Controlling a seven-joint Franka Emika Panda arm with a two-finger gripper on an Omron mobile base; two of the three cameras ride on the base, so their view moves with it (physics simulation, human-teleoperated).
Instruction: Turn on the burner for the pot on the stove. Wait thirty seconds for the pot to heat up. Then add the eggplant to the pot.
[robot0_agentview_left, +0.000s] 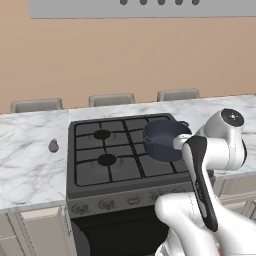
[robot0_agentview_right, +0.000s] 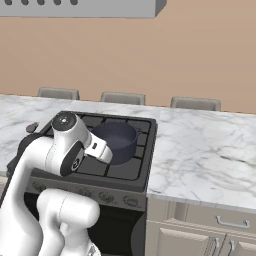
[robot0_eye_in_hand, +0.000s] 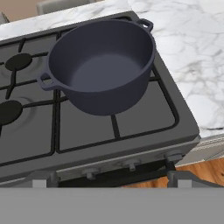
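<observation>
The dark blue-grey pot (robot0_agentview_left: 162, 137) (robot0_agentview_right: 116, 140) (robot0_eye_in_hand: 103, 65) stands empty on the stove's (robot0_agentview_left: 125, 170) (robot0_agentview_right: 141, 165) (robot0_eye_in_hand: 144, 113) right rear grate. The small purple eggplant (robot0_agentview_left: 53, 145) (robot0_agentview_right: 32, 127) lies on the marble counter left of the stove. My gripper (robot0_eye_in_hand: 113, 180) hovers above the stove's front edge, in front of the pot, open with nothing between its widely spread fingertips (robot0_eye_in_hand: 43, 180). A row of front knobs (robot0_agentview_left: 106, 203) (robot0_agentview_right: 106, 196) (robot0_eye_in_hand: 131, 165) runs just below it. No flame shows at any burner.
Marble counter (robot0_agentview_left: 30, 170) (robot0_agentview_right: 205, 150) flanks the stove on both sides. Two bare black burners (robot0_agentview_left: 102, 134) (robot0_eye_in_hand: 17, 62) sit on the stove's left half. Chair backs (robot0_agentview_left: 111, 99) line the counter's far edge. A range hood (robot0_agentview_right: 100, 7) hangs overhead. Cabinet drawers (robot0_agentview_right: 220, 222) stand at lower right.
</observation>
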